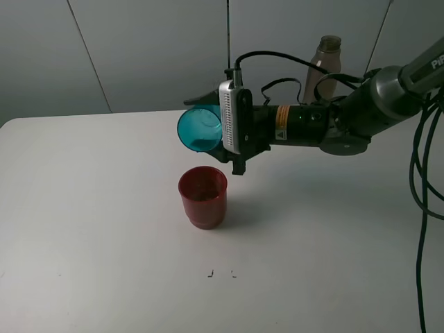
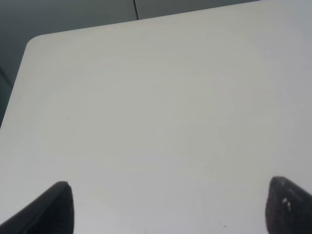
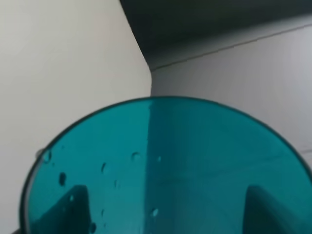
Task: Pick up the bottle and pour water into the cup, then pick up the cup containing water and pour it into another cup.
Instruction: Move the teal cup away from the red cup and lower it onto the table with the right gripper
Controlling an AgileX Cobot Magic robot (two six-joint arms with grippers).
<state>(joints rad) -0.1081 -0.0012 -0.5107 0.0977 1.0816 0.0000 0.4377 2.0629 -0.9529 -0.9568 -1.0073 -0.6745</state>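
My right gripper is shut on the teal cup, holding it tipped onto its side in the air with its mouth facing me. Just below and slightly in front stands the red cup, upright on the table. In the right wrist view the teal cup fills the frame, with droplets on its wall and both fingers showing through it. The grey-brown bottle stands upright at the back, behind the right arm. My left gripper is open over bare table, holding nothing.
The white table runs to a rounded far-left corner. Two small marks lie on it in front of the red cup. Black cables hang at the right edge.
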